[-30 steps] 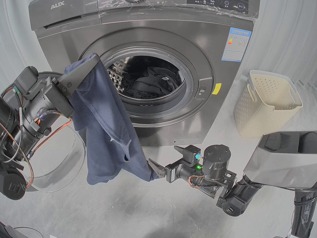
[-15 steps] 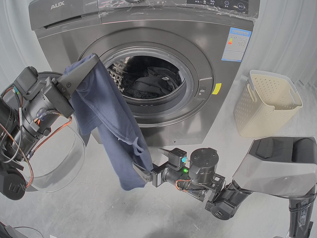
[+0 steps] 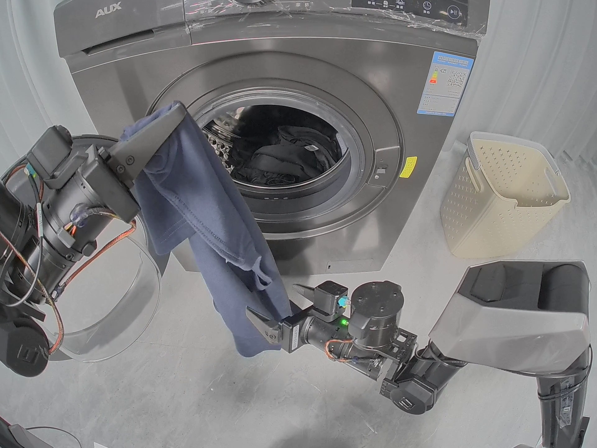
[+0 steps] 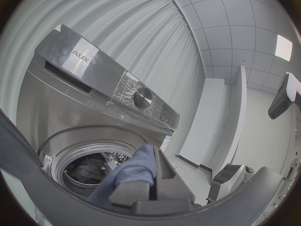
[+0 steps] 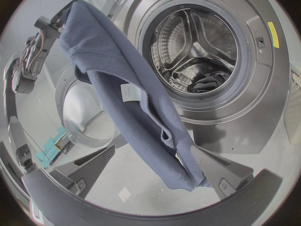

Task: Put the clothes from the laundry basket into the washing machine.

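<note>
While our left tool [image 3: 176,112] is clamping the top edge of the blue shirt [image 3: 205,219] just beside the open mouth of the washing machine [image 3: 348,76], our right tool [image 3: 273,303] is waiting low in front of the machine. Its fingers are spread, and the shirt's hanging tail is lying between them against one finger.

We are judging that the tail could slide free, since nothing is pinching it there. An early release above would send the shirt to the floor [image 3: 186,399] instead of onto the dark clothes [image 3: 280,150] in the drum. Loose cloth could also be snagging on the open door [image 3: 127,325].

Since a second ago the right tool has been shifting leftward under the tail, which is now hanging gathered and narrower. The left tool is keeping its place.
</note>
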Available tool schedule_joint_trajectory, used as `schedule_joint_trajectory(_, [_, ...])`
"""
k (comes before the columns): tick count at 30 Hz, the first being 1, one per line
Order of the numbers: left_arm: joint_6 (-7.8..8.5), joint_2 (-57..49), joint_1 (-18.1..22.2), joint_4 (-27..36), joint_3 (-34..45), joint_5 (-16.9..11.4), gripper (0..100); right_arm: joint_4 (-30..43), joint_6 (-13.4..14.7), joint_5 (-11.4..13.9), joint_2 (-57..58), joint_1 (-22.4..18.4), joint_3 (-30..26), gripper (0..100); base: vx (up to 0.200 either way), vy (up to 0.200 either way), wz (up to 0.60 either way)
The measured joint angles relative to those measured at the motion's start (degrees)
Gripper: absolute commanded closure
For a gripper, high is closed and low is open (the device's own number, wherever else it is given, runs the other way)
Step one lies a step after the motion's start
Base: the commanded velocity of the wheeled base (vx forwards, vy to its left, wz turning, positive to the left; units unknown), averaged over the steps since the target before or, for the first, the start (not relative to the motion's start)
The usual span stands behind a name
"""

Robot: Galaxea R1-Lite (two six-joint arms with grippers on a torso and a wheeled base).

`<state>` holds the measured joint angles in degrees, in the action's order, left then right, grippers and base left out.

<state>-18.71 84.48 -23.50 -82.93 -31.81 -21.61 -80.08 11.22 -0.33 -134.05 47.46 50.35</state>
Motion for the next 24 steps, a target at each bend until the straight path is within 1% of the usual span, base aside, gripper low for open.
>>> schedule_joint_trajectory(4, [0.02, -0.04, -0.02, 0.00, 0.02, 0.00, 100, 0.88, 3.18, 0.00, -0.55, 0.26, 1.19, 0, 0.000, 0.000, 0.00])
schedule_joint_trajectory(7, [0.00, -0.11, -0.04, 0.00, 0.02, 0.00, 100, 1.37, 4.22, 0.00, -1.07, 0.69, 1.96, 0, 0.000, 0.000, 0.00])
schedule_joint_trajectory(9, [0.02, -0.13, -0.04, 0.00, 0.02, 0.00, 100, 1.61, 5.73, -0.02, -1.56, 1.05, 2.85, 0, 0.000, 0.000, 0.00])
schedule_joint_trajectory(11, [0.02, -0.13, 0.00, 0.00, 0.02, 0.00, 100, 1.63, 6.63, 0.00, -2.23, 1.46, 4.11, 0, 0.000, 0.000, 0.00])
schedule_joint_trajectory(18, [0.02, -0.20, 0.09, 0.00, 0.02, 0.00, 100, 2.10, 8.57, 0.00, -5.06, 2.01, 8.50, 0, 0.000, 0.000, 0.00])
schedule_joint_trajectory(22, [0.00, -0.20, 0.11, -0.06, 0.06, 0.00, 100, 2.78, 8.92, -0.05, -6.56, 1.74, 11.53, 0, 0.000, 0.000, 0.00])
schedule_joint_trajectory(24, [0.02, -0.22, 0.13, -0.09, 0.06, -0.02, 100, 2.90, 9.74, -0.24, -7.30, 1.33, 13.10, 0, 0.000, 0.000, 0.00])
